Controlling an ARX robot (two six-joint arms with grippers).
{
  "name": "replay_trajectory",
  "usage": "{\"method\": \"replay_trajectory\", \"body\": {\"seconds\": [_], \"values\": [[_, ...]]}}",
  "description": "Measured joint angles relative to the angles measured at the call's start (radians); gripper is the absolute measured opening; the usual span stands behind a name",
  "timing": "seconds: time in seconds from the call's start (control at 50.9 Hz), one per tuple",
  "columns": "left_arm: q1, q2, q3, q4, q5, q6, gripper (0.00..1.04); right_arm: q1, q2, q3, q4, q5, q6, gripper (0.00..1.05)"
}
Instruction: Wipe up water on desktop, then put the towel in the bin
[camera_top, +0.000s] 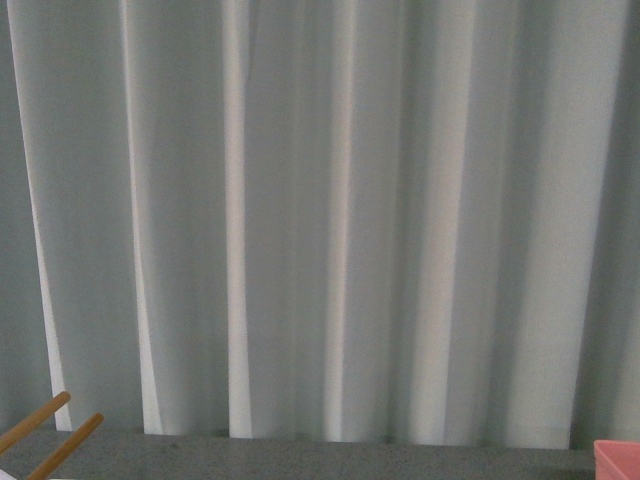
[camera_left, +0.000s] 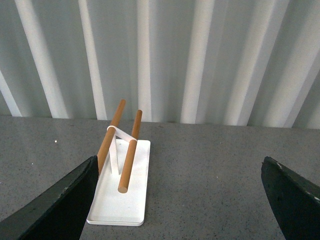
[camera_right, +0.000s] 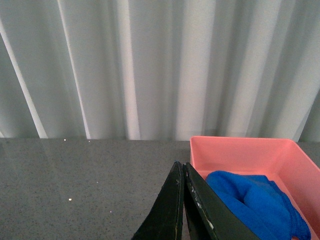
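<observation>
In the right wrist view the blue towel (camera_right: 255, 202) lies bunched inside the salmon-pink bin (camera_right: 240, 150), which stands on the dark grey speckled desktop (camera_right: 85, 185). My right gripper (camera_right: 181, 167) is shut with nothing between its fingers, just beside the bin's near wall. My left gripper (camera_left: 179, 167) is open over bare desktop (camera_left: 210, 175), its dark fingers (camera_left: 60, 200) wide apart and empty. The front view shows only a corner of the bin (camera_top: 620, 455) at the lower right and a strip of desktop (camera_top: 300, 460); neither arm appears there.
A flat white base (camera_left: 122, 200) carrying two wooden rods (camera_left: 130, 157) stands on the desktop by my left gripper's one finger; the rods' tips (camera_top: 45, 430) show at the front view's lower left. A grey-white pleated curtain (camera_top: 320, 200) hangs along the desktop's far edge.
</observation>
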Motion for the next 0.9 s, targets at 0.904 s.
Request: {"method": "replay_trajectory", "body": {"seconds": [0.904], "values": [[0.0,-0.001,0.0,0.0,0.0,0.0,0.98,0.0,-0.381,-0.001,-0.386,0.003,0.006,0.04]]}}
